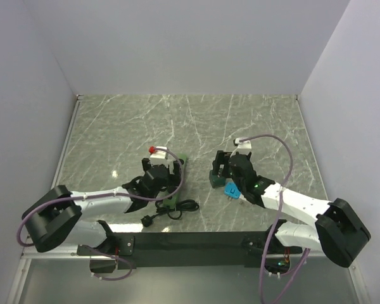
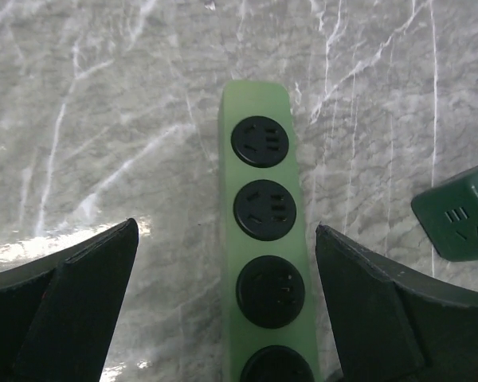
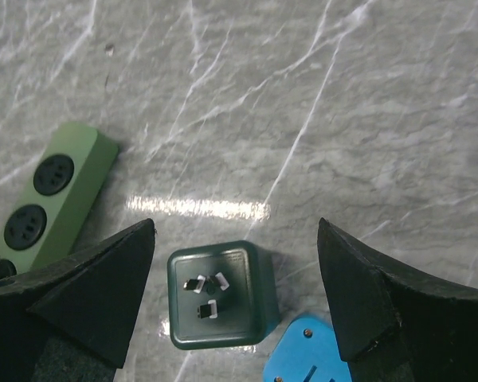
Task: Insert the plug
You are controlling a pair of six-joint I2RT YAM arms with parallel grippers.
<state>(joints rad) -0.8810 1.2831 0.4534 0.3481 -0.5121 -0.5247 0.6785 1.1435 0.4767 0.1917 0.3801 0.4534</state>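
Observation:
The plug (image 3: 215, 296) is a dark green cube lying on the marble with its three metal prongs facing up. My right gripper (image 3: 237, 227) hovers over it, open, a finger on each side and not touching it; the plug (image 1: 215, 180) and right gripper (image 1: 216, 170) also show from above. A light green power strip (image 2: 263, 215) with several round black sockets lies lengthwise between the fingers of my open left gripper (image 2: 225, 231), untouched. In the top view the left gripper (image 1: 176, 174) covers most of the strip (image 1: 183, 158). The plug's side (image 2: 462, 211) shows at the left wrist view's right edge.
A blue adapter (image 3: 307, 356) lies just right of the plug, under my right finger (image 3: 382, 302); it shows from above too (image 1: 232, 189). A coiled black cord (image 1: 174, 211) with a black plug end (image 1: 147, 220) lies near the strip's near end. White walls enclose the table.

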